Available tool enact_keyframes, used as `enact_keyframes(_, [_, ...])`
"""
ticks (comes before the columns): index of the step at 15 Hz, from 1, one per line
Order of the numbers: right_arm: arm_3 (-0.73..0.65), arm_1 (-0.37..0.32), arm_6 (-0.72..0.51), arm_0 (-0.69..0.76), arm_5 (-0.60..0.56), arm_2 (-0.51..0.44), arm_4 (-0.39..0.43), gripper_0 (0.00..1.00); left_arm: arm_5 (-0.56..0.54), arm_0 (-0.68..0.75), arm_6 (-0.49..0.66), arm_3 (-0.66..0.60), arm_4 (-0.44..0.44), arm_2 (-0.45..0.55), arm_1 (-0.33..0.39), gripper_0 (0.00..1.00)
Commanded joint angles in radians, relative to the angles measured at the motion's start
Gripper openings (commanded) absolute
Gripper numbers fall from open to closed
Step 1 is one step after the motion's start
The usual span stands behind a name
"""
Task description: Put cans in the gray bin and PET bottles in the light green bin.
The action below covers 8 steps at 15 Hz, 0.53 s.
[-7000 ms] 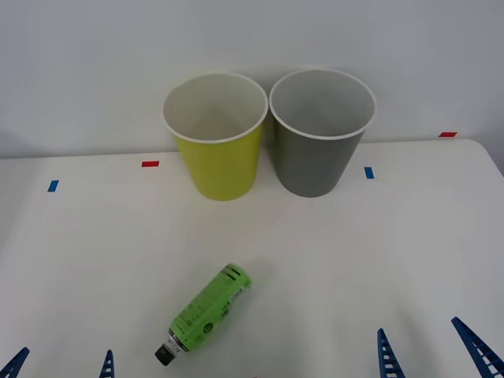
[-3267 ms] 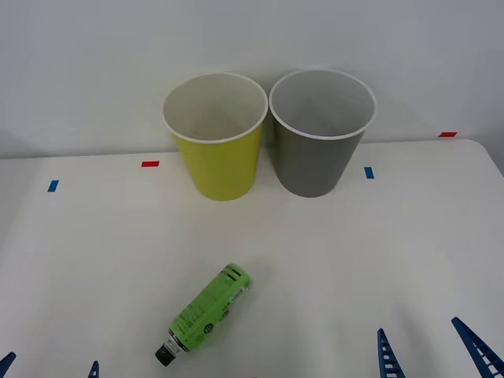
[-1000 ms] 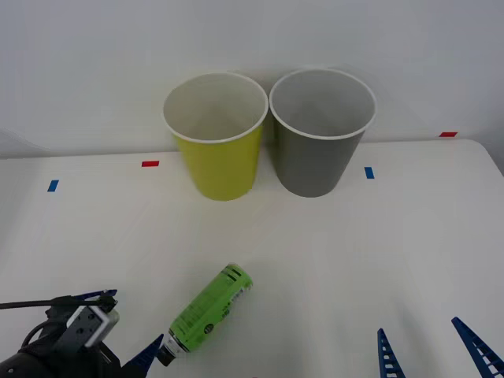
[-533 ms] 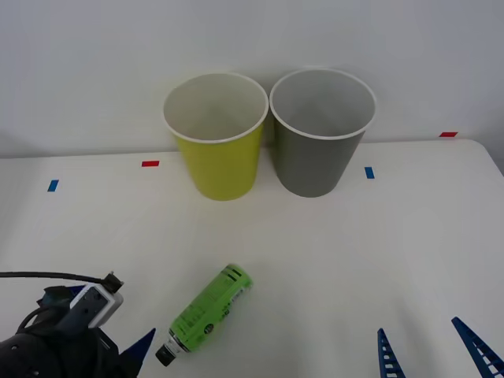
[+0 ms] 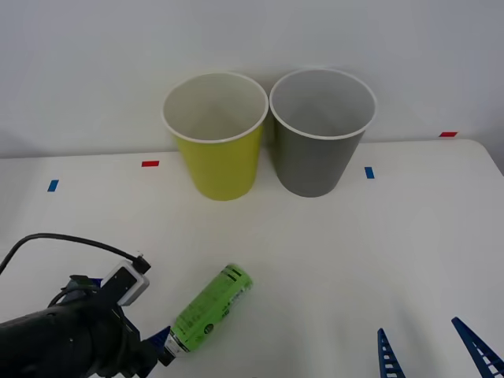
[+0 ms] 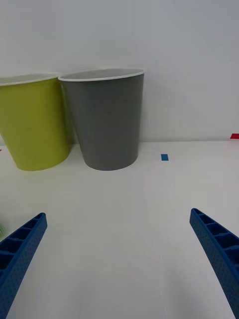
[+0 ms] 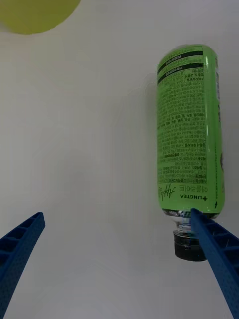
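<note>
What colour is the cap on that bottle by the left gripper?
Black, on the PET bottle with the bright green label; clearest in the left wrist view.

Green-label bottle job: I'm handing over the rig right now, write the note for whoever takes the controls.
Left end effector: open, low over the table at the cap end of the green-label bottle, not gripping.
Right end effector: open, parked at the near right.
Bottle lies on its side, cap toward the robot.
Light green bin and gray bin stand side by side at the back.
Done: nothing binned.
Left: grasp bottle, drop in light green bin.
</note>
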Motion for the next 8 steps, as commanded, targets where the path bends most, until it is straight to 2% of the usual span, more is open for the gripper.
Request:
enact_keyframes(1, [0.000,0.000,0.000,0.000,0.000,0.000,0.000,1.00,0.028,-0.016,-0.001,0.000,-0.006,-0.012,-0.043,1.00])
enact_keyframes(6, [0.000,0.000,0.000,0.000,0.000,0.000,0.000,1.00,0.029,-0.047,0.010,0.000,0.014,-0.012,-0.045,1.00])
enact_keyframes(8, [0.000,0.000,0.000,0.000,0.000,0.000,0.000,1.00,0.029,-0.059,0.056,0.000,0.000,-0.011,-0.028,1.00])
